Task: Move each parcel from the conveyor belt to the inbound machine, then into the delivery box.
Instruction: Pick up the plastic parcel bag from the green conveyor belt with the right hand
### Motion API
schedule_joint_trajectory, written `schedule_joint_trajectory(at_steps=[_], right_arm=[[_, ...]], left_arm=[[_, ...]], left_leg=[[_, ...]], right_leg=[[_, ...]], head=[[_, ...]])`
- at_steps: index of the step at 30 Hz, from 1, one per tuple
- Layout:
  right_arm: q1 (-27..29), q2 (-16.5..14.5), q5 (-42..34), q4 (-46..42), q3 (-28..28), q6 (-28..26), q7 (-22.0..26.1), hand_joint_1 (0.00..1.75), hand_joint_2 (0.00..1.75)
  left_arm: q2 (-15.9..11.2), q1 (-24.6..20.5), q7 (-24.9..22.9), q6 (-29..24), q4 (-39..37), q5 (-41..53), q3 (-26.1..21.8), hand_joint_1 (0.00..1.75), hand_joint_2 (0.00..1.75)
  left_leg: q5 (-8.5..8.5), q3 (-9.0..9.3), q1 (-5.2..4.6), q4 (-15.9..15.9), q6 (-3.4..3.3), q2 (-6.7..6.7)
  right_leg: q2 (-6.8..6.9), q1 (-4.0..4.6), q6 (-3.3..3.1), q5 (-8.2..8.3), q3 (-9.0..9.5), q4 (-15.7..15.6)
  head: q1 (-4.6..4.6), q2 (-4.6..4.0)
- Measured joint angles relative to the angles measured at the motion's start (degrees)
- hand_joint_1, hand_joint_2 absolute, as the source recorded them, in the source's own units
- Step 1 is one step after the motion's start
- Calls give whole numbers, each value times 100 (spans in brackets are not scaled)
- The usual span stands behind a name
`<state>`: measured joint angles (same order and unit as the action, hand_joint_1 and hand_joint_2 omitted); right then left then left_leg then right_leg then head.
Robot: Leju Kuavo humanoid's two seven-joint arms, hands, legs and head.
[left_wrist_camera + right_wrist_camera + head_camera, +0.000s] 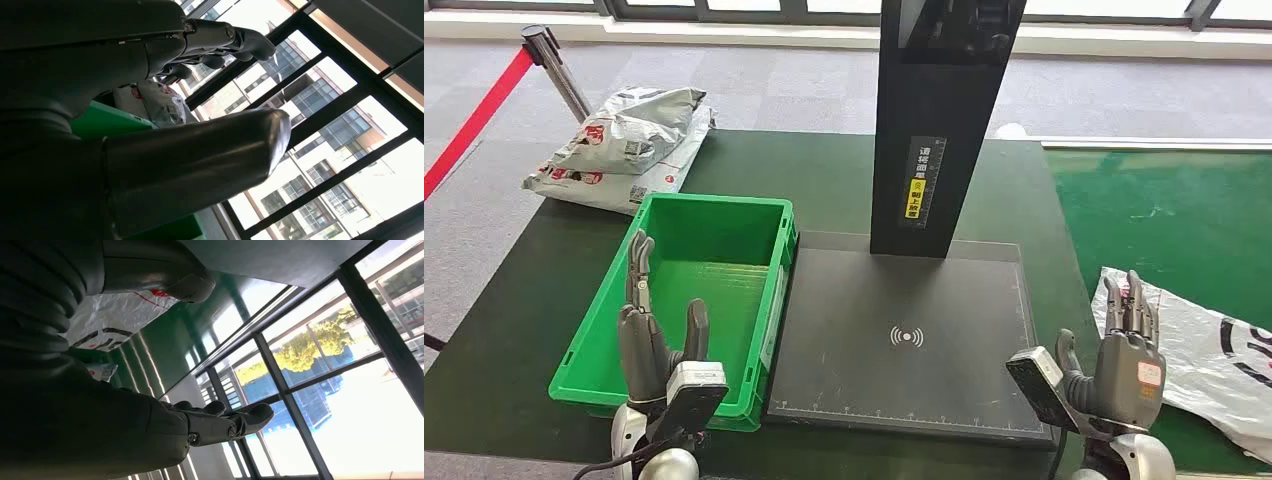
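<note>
Head view: both hands were raised, fingers apart, empty. White parcel [1204, 355] lay flat on green conveyor belt [1164, 220] just right of right hand [1124, 365], long axis running away rightward. Left hand [654, 335] was over green delivery box [769, 300]; inbound machine [904, 340] between hands.

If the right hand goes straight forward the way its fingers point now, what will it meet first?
Probably nothing soon. The right hand is raised with its fingers pointing up and away, over the green conveyor belt. The white parcel lies beside and below it, so the way looks free, though depth is unclear.
</note>
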<state>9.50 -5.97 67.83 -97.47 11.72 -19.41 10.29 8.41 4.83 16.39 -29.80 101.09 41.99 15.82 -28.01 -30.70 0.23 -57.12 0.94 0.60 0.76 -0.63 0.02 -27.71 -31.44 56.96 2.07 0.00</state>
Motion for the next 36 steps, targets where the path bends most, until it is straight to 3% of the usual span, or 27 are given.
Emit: schedule_joint_trajectory(at_steps=[6, 10, 13, 19, 24, 29, 36], right_arm=[[-78, 9, 32, 228, 151, -31, -10, 0, 175], [-181, 102, 382, 489, 253, 189, -484, 0, 175], [-485, 460, 635, 1317, 558, 336, -778, 0, 175], [-1257, 1327, 457, 3687, 1384, 246, -657, 0, 175], [-1541, 1864, 123, 5297, 1954, 95, -492, 0, 175], [-1675, 2104, -12, 6098, 2273, 7, -222, 0, 175], [-1853, 2191, -6, 6488, 2460, 4, -209, 0, 175]], left_arm=[[0, 6, 2, 13, 0, 0, 6, 0, 0], [-10, 7, 92, 48, -4, -134, 10, 0, 0], [-81, 25, 245, 214, -20, -335, 32, 0, 0], [-234, 207, 476, 628, 50, -596, 141, 0, 0], [-327, 360, 546, 716, 100, -1092, 147, 0, 0], [-379, 434, 573, 700, 117, -1441, 146, 0, 0], [-410, 481, 586, 679, 118, -1473, 146, 0, 0]], left_leg=[[0, 0, 0, 1, 0, 0], [0, 1, 1, 1, 0, 1], [1, 0, 1, 1, -3, -1], [-1, -2, -9, -8, -20, -3], [-4, -9, -10, -9, -31, -16], [-8, -5, -6, -9, -32, -4], [-3, -3, -2, -17, -50, -10]], right_leg=[[-1, 3, -1, -1, -2, 0], [-2, 5, -1, -1, -2, 0], [1, -3, 3, 1, 0, -1], [2, -23, 19, 10, 0, -4], [13, -23, 26, 6, -1, -4], [4, -10, 30, 1, 2, -5], [13, -16, 50, 9, 18, -15]], head=[[1, 0], [1, 0], [-1, 0], [-1, 0], [-1, 0], [1, 0], [-1, 0]])
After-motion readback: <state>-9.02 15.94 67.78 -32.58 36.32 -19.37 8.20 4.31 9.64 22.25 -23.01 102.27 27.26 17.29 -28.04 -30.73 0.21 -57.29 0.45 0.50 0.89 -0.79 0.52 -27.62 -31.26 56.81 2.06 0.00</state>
